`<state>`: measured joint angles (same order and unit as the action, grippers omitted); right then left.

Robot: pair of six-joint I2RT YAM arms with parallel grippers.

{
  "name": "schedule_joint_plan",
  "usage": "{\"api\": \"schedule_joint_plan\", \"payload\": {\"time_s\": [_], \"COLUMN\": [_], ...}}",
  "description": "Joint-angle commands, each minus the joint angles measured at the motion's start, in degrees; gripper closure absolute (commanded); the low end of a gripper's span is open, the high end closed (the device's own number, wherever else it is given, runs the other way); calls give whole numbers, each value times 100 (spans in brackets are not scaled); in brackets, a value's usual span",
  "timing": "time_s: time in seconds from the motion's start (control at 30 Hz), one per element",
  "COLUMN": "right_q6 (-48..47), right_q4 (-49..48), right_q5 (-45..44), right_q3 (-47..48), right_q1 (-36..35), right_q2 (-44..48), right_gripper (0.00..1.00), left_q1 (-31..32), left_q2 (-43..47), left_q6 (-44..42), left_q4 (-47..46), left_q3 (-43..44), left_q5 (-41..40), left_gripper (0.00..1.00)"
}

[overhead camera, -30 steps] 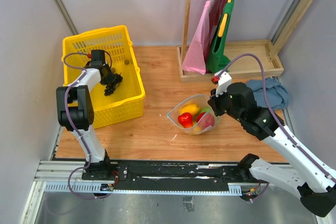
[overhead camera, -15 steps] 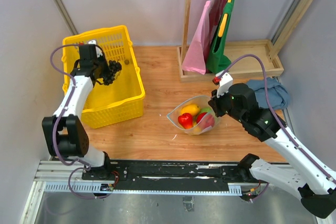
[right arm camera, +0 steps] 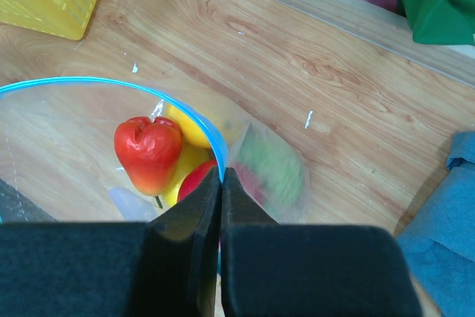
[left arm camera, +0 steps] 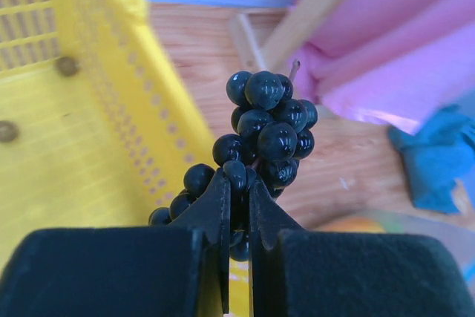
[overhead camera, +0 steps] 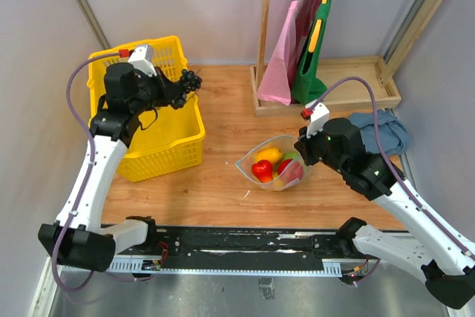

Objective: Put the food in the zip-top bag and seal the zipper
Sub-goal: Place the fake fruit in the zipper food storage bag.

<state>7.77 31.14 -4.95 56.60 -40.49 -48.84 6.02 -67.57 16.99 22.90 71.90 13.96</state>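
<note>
My left gripper (overhead camera: 172,91) is shut on the dark grape bunch (overhead camera: 185,84) and holds it in the air above the right rim of the yellow basket (overhead camera: 189,139); the bunch (left arm camera: 266,124) sticks out past my fingertips (left arm camera: 237,183). My right gripper (overhead camera: 303,152) is shut on the blue zipper strip (right arm camera: 191,116) of the clear zip-top bag (overhead camera: 272,162), holding its mouth open. Inside the bag lie a red fruit (right arm camera: 148,152), a yellow piece (right arm camera: 187,130), a second red one and a pale green one (right arm camera: 271,165).
A wooden tray (overhead camera: 349,85) at the back right holds a post with pink (overhead camera: 286,53) and green (overhead camera: 315,42) hanging bags. A blue cloth (overhead camera: 380,130) lies behind my right arm. Grey walls stand on both sides.
My left arm has lifted the grape bunch out of the basket and swung it up and to the right, over the basket's right rim. The right gripper and bag have not moved.
</note>
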Motion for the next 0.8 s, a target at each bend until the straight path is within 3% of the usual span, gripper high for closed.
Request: {"api": "schedule_joint_plan", "payload": {"time_s": [0.0, 0.33, 0.77], "right_q6": [134, 233, 351], "right_q4": [-120, -196, -199], "right_q5": [28, 35, -23], "right_q3": [-26, -130, -179], "right_q1": [52, 50, 51], "right_q2": [50, 179, 182], "right_gripper": [100, 99, 99], "left_q1": [538, 1931, 4092], "left_q2": [440, 1023, 1229], "left_q6": [176, 952, 1311], "left_q4": [-297, -1495, -3479], "left_q3": [168, -546, -1705], "left_q5": [646, 848, 222], "left_gripper": [100, 100, 100]}}
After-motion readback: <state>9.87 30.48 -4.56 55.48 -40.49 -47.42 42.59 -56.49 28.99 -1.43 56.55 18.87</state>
